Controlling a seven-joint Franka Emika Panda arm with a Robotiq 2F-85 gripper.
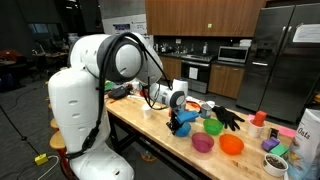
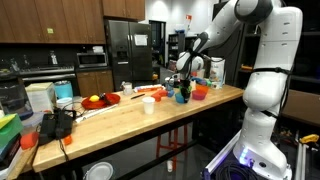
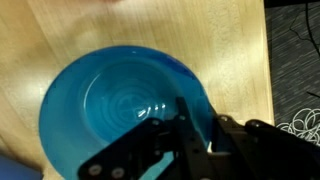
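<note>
The room is a kitchen. Dark wooden cabinets point(image 2: 50, 20) hang on the wall above a microwave point(image 2: 93, 60), beside a steel fridge point(image 2: 127, 50). A long wooden table point(image 2: 120, 115) stands on a dark floor point(image 2: 150, 160).

The bowl point(image 3: 120, 105) sits on the counter point(image 3: 60, 30), claw point(image 3: 205, 120) at its rim. In an exterior view, a neighbouring bowl point(image 1: 213, 127) lies just beside it, a glove point(image 1: 229, 118) behind.
</note>
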